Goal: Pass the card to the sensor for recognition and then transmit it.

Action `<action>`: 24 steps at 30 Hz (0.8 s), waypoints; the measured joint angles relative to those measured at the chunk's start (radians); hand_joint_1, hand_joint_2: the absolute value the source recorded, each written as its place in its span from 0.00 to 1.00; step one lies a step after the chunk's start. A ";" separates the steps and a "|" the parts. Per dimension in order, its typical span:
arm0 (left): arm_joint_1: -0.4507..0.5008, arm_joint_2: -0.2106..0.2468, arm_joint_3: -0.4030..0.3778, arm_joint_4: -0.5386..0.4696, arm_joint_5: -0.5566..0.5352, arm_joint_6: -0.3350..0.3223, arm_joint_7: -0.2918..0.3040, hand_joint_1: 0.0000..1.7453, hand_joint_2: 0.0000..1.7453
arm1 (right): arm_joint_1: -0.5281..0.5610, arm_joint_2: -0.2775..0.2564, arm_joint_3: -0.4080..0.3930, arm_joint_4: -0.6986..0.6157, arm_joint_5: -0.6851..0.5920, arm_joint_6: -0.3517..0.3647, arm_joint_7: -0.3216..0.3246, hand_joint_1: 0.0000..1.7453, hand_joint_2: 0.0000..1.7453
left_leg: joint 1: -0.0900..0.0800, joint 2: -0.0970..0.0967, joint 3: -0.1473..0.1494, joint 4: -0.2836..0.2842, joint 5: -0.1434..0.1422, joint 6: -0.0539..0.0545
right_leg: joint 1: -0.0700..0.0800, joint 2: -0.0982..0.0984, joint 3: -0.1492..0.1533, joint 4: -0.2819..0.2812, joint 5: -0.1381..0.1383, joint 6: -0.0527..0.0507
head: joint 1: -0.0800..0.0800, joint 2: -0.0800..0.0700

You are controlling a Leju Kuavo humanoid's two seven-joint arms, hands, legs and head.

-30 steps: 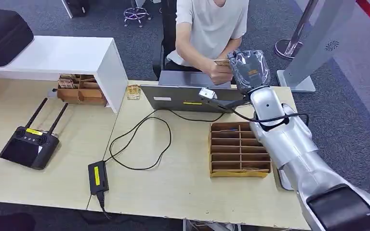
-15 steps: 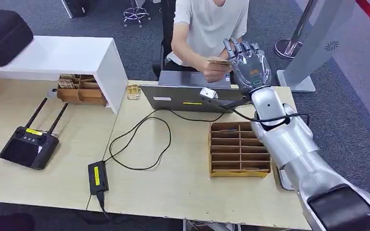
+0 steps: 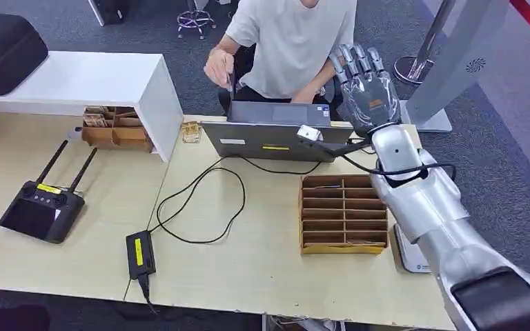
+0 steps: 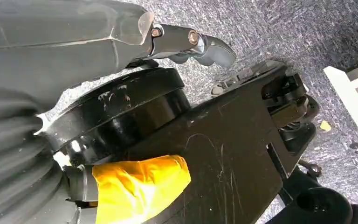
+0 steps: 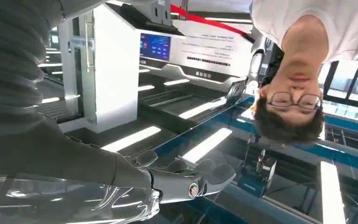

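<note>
**Card handed over, right hand now empty**

Since half a second ago the person's hand has carried the card away from the robot and up to about 10 o'clock of the laptop, and the right hand has drifted slightly right.

Head view: the right hand (image 3: 364, 86) is raised behind the laptop (image 3: 276, 134), at 1 o'clock of the wooden organiser (image 3: 344, 214), fingers spread wide and straight, holding nothing. The person (image 3: 297, 41) sits at the far side of the worktop (image 3: 248, 255); their raised hand (image 3: 219, 67) pinches a thin dark thing that I cannot confirm as the card. No card is plainly visible anywhere, so its place now is a guess: most likely with the person. A cable (image 3: 200, 200) runs from the laptop to a black adapter (image 3: 140, 254) at 7 o'clock; a black controller with two antennas (image 3: 41, 207) lies at far left.

Left wrist view: the left hand (image 4: 186, 44) hangs over grey carpet, its fingers partly curled with nothing in them; whether they are fully closed I cannot tell.

Right wrist view: the right hand's fingers (image 5: 191, 179) are extended, bare.

The handover looks finished. To close the step well, draw the arm back slowly, fingers kept apart, lifting clear of the laptop lid and its cable.
</note>
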 joint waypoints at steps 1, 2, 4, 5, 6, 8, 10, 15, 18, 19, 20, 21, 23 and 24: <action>0.000 0.000 0.000 0.000 0.002 0.000 0.000 0.00 1.00 | 0.002 -0.008 0.000 -0.013 -0.003 0.007 0.000 0.00 1.00 | 0.000 0.000 0.000 0.000 0.000 0.000 | 0.000 0.000 0.000 0.000 0.000 0.000 | 0.000 0.000; 0.000 0.000 0.000 0.000 0.002 0.001 0.000 0.00 1.00 | 0.004 -0.014 0.000 -0.022 -0.005 0.009 0.000 0.00 1.00 | 0.000 0.000 0.000 0.000 0.000 0.000 | 0.000 0.000 0.000 0.000 0.000 0.000 | 0.000 0.000; 0.000 0.000 0.000 0.000 0.006 0.001 0.000 0.00 1.00 | 0.008 -0.026 0.000 -0.041 -0.006 0.015 -0.001 0.00 1.00 | 0.000 0.000 0.000 0.000 0.000 0.000 | 0.000 0.001 0.000 0.000 0.000 0.000 | 0.000 0.000; 0.000 0.000 0.000 0.000 0.009 0.002 0.001 0.00 1.00 | 0.012 -0.034 0.000 -0.057 -0.006 0.024 -0.001 0.00 1.00 | 0.000 0.000 0.000 0.000 0.000 0.000 | 0.000 0.000 -0.001 0.000 0.000 0.000 | 0.000 0.000; 0.001 0.000 0.000 0.000 0.012 0.002 0.001 0.00 1.00 | 0.015 -0.044 0.001 -0.072 -0.006 0.033 -0.001 0.00 1.00 | 0.000 0.000 0.000 0.000 0.000 0.000 | 0.000 0.000 -0.001 0.000 0.000 0.000 | 0.000 0.000; 0.001 0.000 0.001 0.000 0.017 0.003 0.001 0.00 1.00 | 0.024 -0.061 0.002 -0.107 -0.008 0.046 -0.001 0.00 1.00 | 0.000 0.000 0.000 0.000 0.000 0.000 | 0.000 -0.001 -0.001 0.000 0.000 0.000 | 0.000 0.000; 0.002 0.000 0.001 0.000 0.019 0.003 0.000 0.00 1.00 | 0.029 -0.078 0.002 -0.135 -0.015 0.052 -0.001 0.00 1.00 | 0.000 0.000 0.000 0.000 0.000 0.000 | 0.000 0.000 -0.001 0.000 0.000 0.000 | 0.000 0.000; 0.004 0.000 0.010 0.000 0.036 0.007 0.000 0.00 1.00 | 0.059 -0.159 0.002 -0.265 -0.043 0.105 -0.012 0.00 1.00 | 0.000 -0.002 -0.001 0.000 0.000 0.000 | 0.000 -0.002 -0.001 -0.001 0.000 0.000 | 0.000 0.000; 0.006 0.000 0.012 0.000 0.042 0.011 0.000 0.00 1.00 | 0.074 -0.211 0.002 -0.335 -0.055 0.124 -0.014 0.00 1.00 | 0.000 -0.003 -0.002 0.000 0.000 0.000 | 0.000 -0.002 -0.001 -0.001 0.000 0.000 | 0.000 0.000; 0.006 0.000 0.012 0.000 0.043 0.012 0.000 0.00 1.00 | 0.078 -0.223 0.002 -0.353 -0.058 0.126 -0.016 0.00 1.00 | 0.000 -0.002 -0.002 0.000 0.000 0.001 | 0.000 -0.002 -0.001 -0.001 0.000 0.000 | 0.000 0.000; 0.006 0.000 0.013 0.000 0.043 0.012 0.000 0.00 1.00 | 0.081 -0.233 0.002 -0.366 -0.059 0.128 -0.018 0.00 1.00 | 0.000 -0.002 -0.002 0.000 -0.001 0.001 | 0.000 -0.002 -0.001 -0.001 0.000 0.000 | 0.000 0.000; 0.006 0.000 0.013 0.000 0.044 0.012 0.000 0.00 1.00 | 0.084 -0.241 0.002 -0.378 -0.059 0.132 -0.018 0.00 1.00 | 0.000 -0.002 -0.002 0.000 -0.001 0.001 | 0.000 -0.002 -0.001 -0.001 0.000 0.000 | 0.000 0.000; 0.006 0.000 0.013 0.000 0.045 0.013 0.000 0.00 1.00 | 0.090 -0.260 0.002 -0.396 -0.060 0.135 -0.018 0.00 1.00 | 0.000 -0.002 -0.002 0.000 -0.001 0.001 | 0.000 -0.002 -0.001 -0.001 0.000 0.000 | 0.000 0.000; 0.006 0.000 0.013 0.000 0.047 0.013 0.000 0.00 1.00 | 0.093 -0.271 0.002 -0.405 -0.061 0.136 -0.018 0.00 1.00 | 0.000 -0.002 -0.002 0.000 -0.001 0.001 | 0.000 -0.002 -0.001 -0.001 0.000 0.000 | 0.000 0.000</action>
